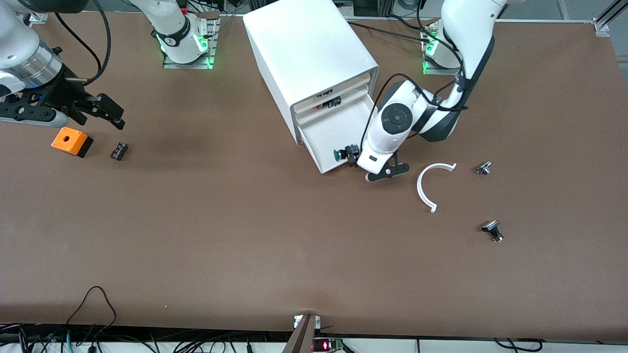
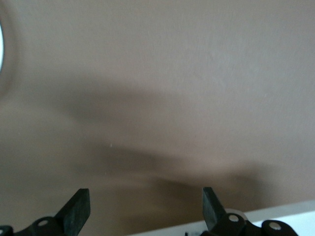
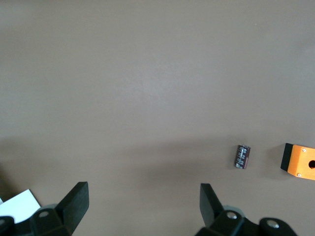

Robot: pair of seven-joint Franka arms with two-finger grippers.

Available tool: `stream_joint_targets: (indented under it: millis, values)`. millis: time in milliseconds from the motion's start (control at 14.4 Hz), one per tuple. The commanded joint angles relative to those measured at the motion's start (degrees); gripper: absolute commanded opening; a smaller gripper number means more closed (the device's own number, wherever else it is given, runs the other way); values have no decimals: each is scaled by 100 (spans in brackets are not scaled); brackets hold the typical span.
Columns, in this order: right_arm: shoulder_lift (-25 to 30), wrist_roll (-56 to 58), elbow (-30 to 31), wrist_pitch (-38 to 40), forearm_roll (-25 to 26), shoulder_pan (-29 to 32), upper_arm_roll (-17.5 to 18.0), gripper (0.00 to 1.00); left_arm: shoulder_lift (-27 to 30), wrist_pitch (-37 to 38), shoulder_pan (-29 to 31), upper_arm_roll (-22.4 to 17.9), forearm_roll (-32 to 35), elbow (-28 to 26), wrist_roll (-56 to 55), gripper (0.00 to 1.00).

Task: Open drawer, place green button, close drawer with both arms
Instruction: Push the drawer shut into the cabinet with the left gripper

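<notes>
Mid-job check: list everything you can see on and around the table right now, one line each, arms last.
cabinet: 1, white, on the table between the two arm bases
drawer: 1, cream-white, pulled out of the cabinet toward the front camera
button: 1, green cap, at the open drawer's front corner
curved strip: 1, white, on the table toward the left arm's end
small knobs: 2, silver and black, beside the strip; the second is nearer the front camera
orange cube: 1, toward the right arm's end
small dark cylinder: 1, beside the cube
left gripper: 1, black, open, empty, low beside the drawer's front corner
right gripper: 1, black, open, moving high over the table, to one side of the cube
</notes>
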State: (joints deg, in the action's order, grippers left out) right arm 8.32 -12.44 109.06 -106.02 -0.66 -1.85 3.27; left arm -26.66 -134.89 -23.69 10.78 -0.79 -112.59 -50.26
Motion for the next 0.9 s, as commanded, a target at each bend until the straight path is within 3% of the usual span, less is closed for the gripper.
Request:
stream_joint_targets:
  millis: [0,625,833]
  values:
    - [143,127,107,64,49,115,77,100,143,-72,-57,125,54,-281,-186,100]
    - [-567,224,-1297,529,207,299,121,100,275,-11,39,767,-483,-519,-739,100]
    - [-692,224,-1405,556,181,273,104,100,275,16,75,978,-483,-545,-933,100]
